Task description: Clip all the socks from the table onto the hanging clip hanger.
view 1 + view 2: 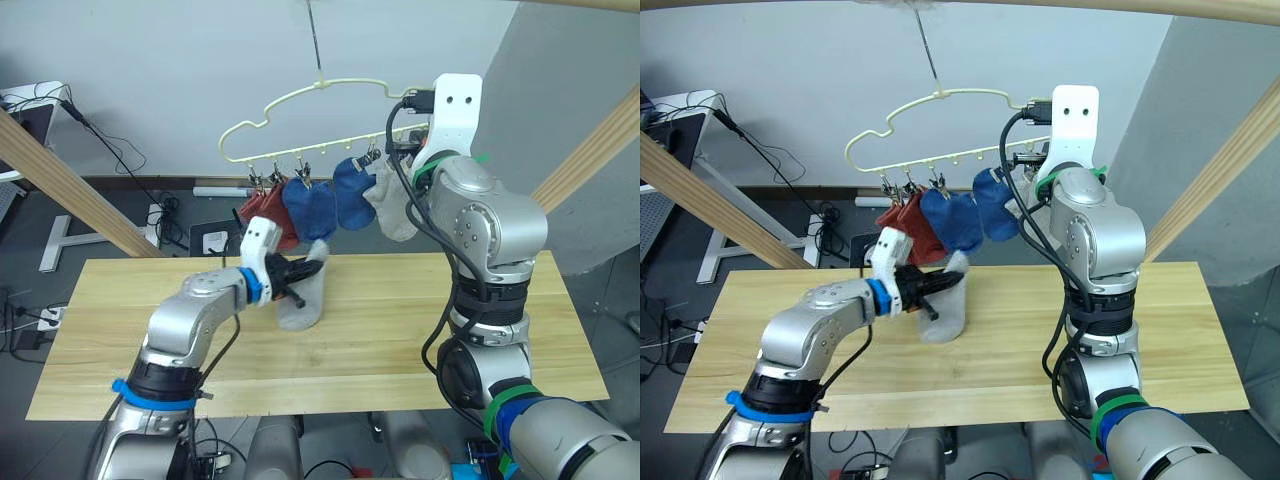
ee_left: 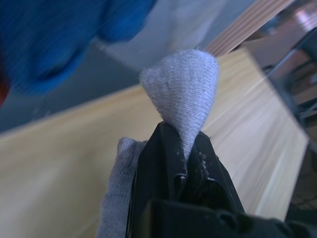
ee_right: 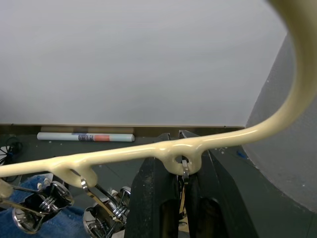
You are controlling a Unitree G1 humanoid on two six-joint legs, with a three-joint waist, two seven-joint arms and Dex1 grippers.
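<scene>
Five socks are seen clipped to the clip hanger (image 1: pixel 300 120): two rust red socks (image 1: pixel 268 212), two blue socks (image 1: pixel 312 206) and one grey sock (image 1: pixel 392 208). The last grey sock (image 1: pixel 303 296) is pinched by the closed left tool (image 1: pixel 296 275) above the surface (image 1: pixel 400 320). The right tool (image 3: pixel 182 171) is closed around a clip (image 3: pixel 184 166) on the hanger bar.

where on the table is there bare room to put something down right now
Both ends of the table are bare, and so is the front strip. The crowded spot is the middle rear, where the left gripper holds the grey sock under the clip hanger and its hung socks.
</scene>
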